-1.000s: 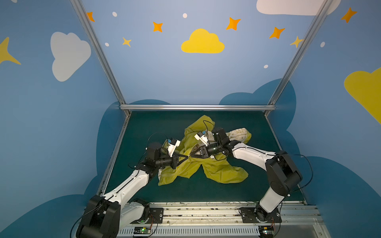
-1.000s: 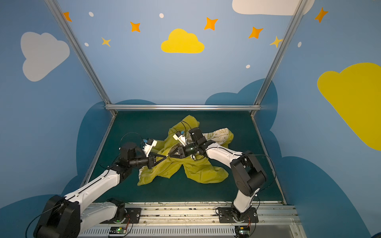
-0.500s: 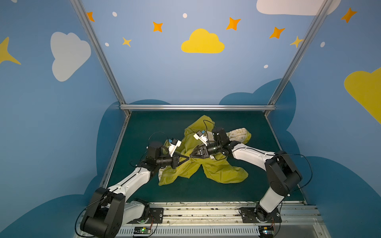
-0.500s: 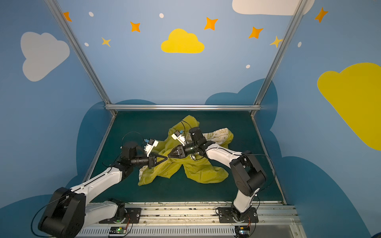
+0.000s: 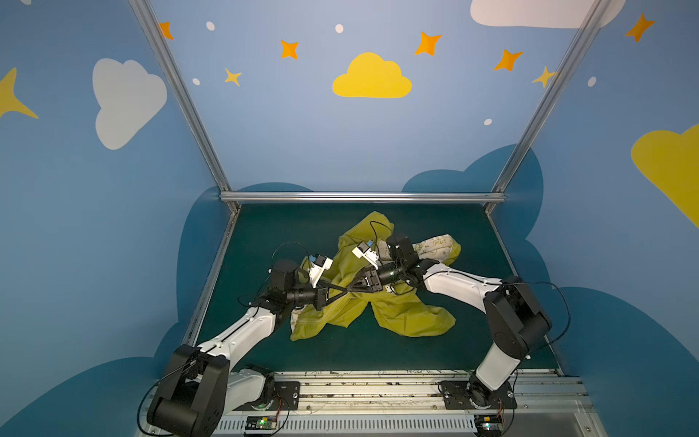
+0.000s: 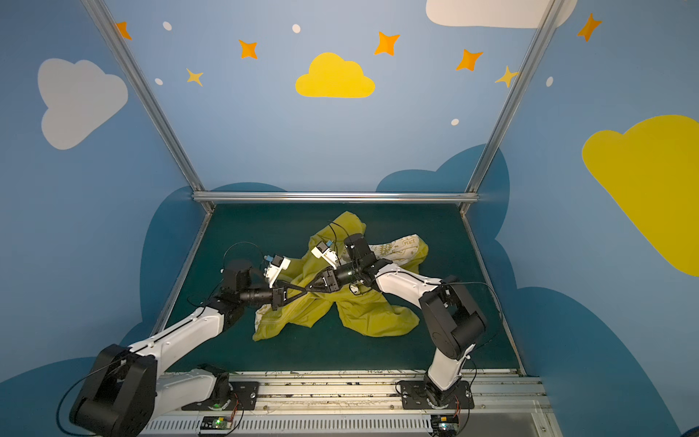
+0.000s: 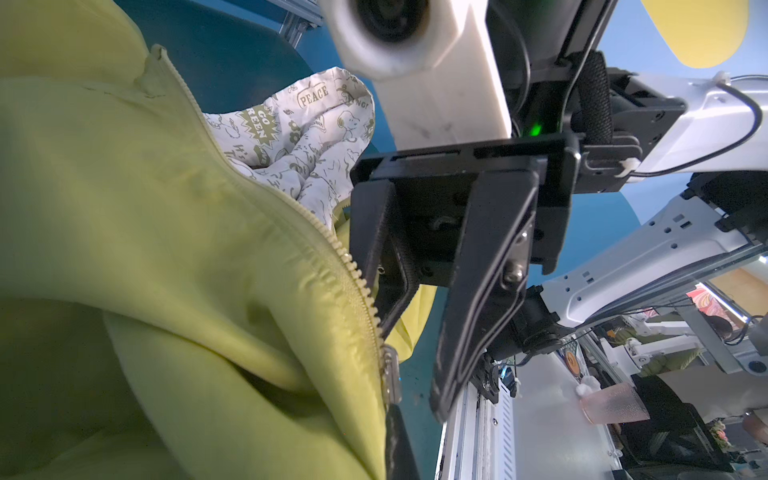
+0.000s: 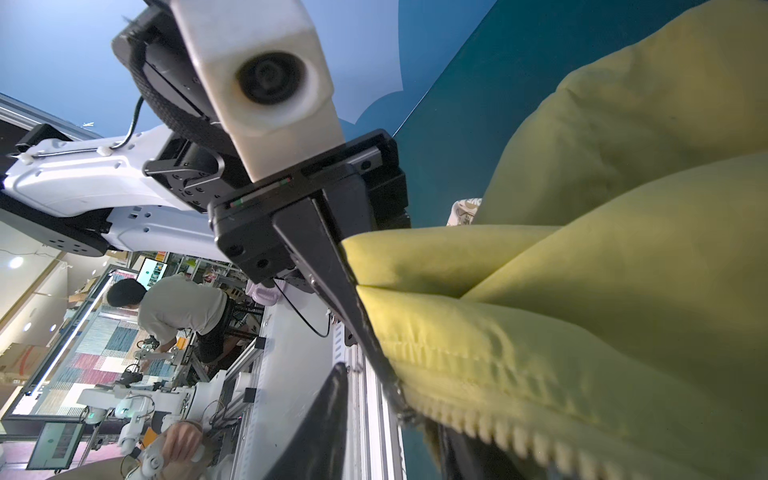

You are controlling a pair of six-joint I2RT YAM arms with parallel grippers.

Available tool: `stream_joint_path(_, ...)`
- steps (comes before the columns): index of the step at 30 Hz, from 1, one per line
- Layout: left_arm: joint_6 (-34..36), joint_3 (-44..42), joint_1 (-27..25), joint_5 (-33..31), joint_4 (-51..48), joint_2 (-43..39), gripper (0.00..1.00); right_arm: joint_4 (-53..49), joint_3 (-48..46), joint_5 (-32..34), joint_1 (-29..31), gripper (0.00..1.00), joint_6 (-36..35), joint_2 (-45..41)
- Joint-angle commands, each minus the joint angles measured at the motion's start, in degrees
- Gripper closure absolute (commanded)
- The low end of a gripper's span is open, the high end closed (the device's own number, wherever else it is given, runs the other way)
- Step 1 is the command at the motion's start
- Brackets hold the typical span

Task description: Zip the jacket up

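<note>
The yellow jacket (image 5: 408,318) (image 6: 370,318) lies crumpled in the middle of the green mat, its printed cream lining (image 5: 435,244) showing at the back right. Both grippers meet tip to tip above its front. My left gripper (image 5: 343,290) (image 7: 395,415) is shut on the jacket's zipper edge, right at the metal slider (image 7: 390,374). My right gripper (image 5: 351,289) (image 7: 409,372) faces it with its jaws apart. One of its fingers (image 7: 386,266) rests against the zipper teeth (image 8: 498,432), and mat shows through the gap.
The green mat (image 5: 283,234) is bounded by a metal rail (image 5: 359,196) at the back, slanted frame posts at both sides and the arms' base rail (image 5: 378,382) in front. Blue walls stand close on the left and right.
The left arm's lower links have shifted a little. Both grippers' tips stay together at the same spot on the jacket.
</note>
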Motion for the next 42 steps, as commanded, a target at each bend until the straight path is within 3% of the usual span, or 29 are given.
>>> stream_joint_path(1, -0.60, 0.34, 0.78, -1.34, 0.24, 0.43, 0.97, 0.36, 0.06, -2.98, 0.71, 0.68, -0.40, -1.50)
stream_joint_path(18, -1.58, 0.82, 1.53, -0.39, -0.14, 1.11, 0.97, -4.01, 2.64, 0.02, 1.27, 0.76, -2.23, 1.11)
stream_joint_path(21, -1.65, 0.90, 1.54, -0.26, -0.44, 0.90, 0.97, -4.25, 2.80, 0.58, 1.27, 0.88, -2.09, 1.30)
stream_joint_path(23, -1.92, 0.96, 1.54, -0.26, -0.66, 0.72, 0.96, -4.01, 2.82, 0.90, 1.27, 0.90, -1.94, 1.38)
stream_joint_path(24, -2.10, 0.95, 1.53, -0.55, -0.87, 0.52, 0.95, -4.04, 2.82, 1.21, 1.28, 0.92, -1.89, 1.33)
stream_joint_path(29, -3.24, 0.41, 1.46, -3.07, -3.40, -1.20, 0.68, -1.98, 1.61, 3.29, 0.31, 0.99, 0.54, 0.39)
stream_joint_path(33, -3.37, -0.80, -0.23, -3.03, -3.12, -1.25, 0.62, -1.19, 1.06, 4.18, -0.10, 1.00, 1.36, 0.00)
stream_joint_path(35, -2.93, -0.80, -1.14, -3.19, -3.22, -0.56, 0.65, -1.22, 1.06, 4.43, -0.13, 1.00, 1.53, 0.01)
stream_joint_path(40, -2.33, 0.01, -1.33, -2.62, -3.82, 0.07, 0.95, -2.50, 0.98, 6.85, -0.77, 1.00, 1.67, -0.08)
stream_joint_path(42, -2.11, 0.23, -1.25, -3.53, -4.87, -0.60, 0.97, -4.04, 0.80, 8.93, -1.45, 1.00, 1.61, -0.33)
